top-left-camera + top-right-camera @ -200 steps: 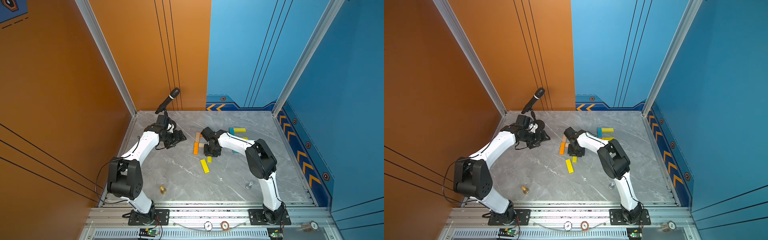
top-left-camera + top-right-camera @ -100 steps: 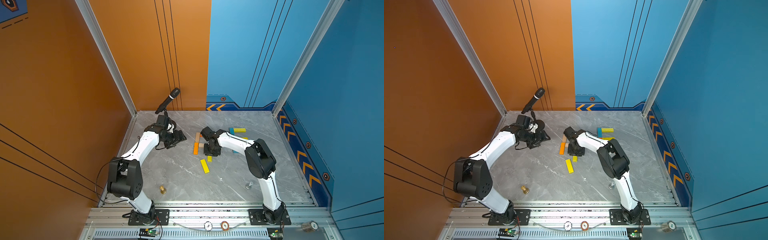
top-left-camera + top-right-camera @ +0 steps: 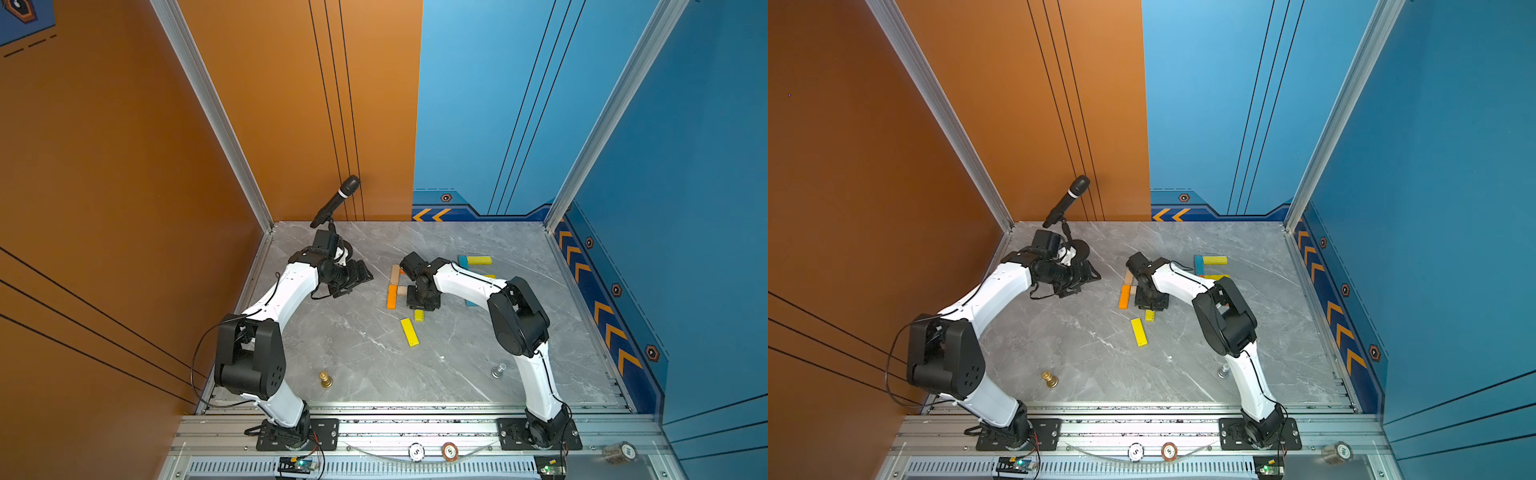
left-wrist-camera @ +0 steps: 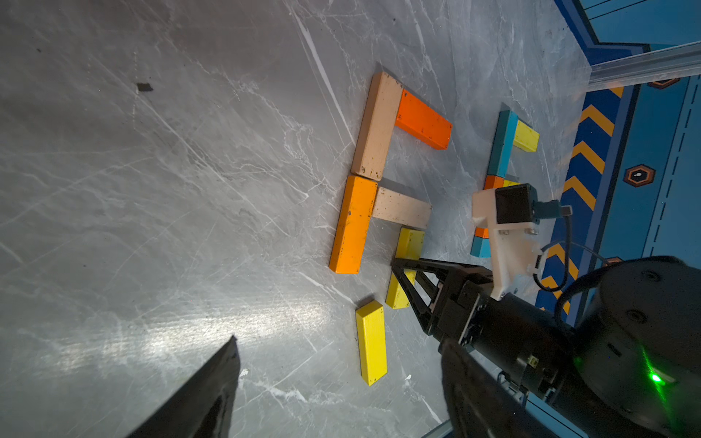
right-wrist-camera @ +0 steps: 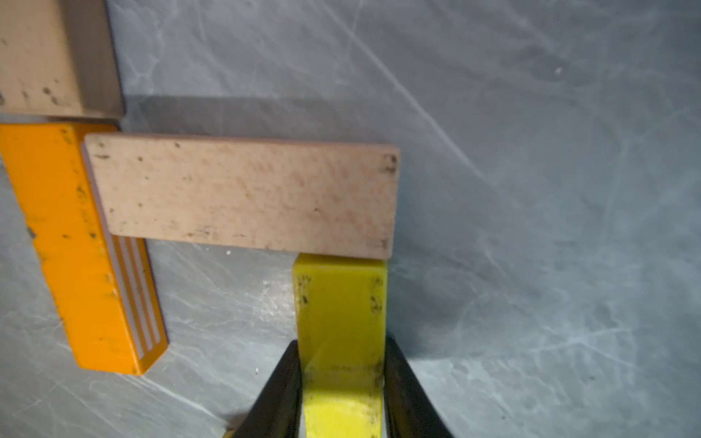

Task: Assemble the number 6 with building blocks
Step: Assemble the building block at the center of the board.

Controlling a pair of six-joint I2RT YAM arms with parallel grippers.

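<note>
Nearest the robot's base, a gold chess piece (image 3: 326, 379) and a silver chess piece (image 3: 497, 370) stood well apart on the grey marble-look table (image 3: 479, 333), clear of the work. Farther in, a loose yellow block (image 3: 409, 331) lay flat by itself, just beside the right gripper (image 5: 341, 343).

That gripper was closed on a second yellow block (image 5: 339, 295), pinching its long sides. The block's free end butted against the underside of a pale wood bar (image 5: 246, 193) at the bar's outer end. Whether the block sat fully down on the table could not be told. The bar's other end met an orange block (image 5: 76, 246). Beyond these, a pale upright (image 4: 379, 125) and a red-orange block (image 4: 423, 119) formed the top of the unfinished 6, which lacked only its bottom stroke.

The left gripper (image 4: 340, 341) hung wide open and empty off to the side. At the far edge lay a separate group that included a blue block (image 4: 502, 144) and a short yellow piece (image 4: 526, 135), with a microphone (image 3: 334, 201) well away from it, behind the left gripper.

The likely risks lay in the release. Any forward pressure could shove the pale bar out of square. Fingers opening unevenly could twist the held block. A careless retreat could knock the loose yellow block lying close by.
</note>
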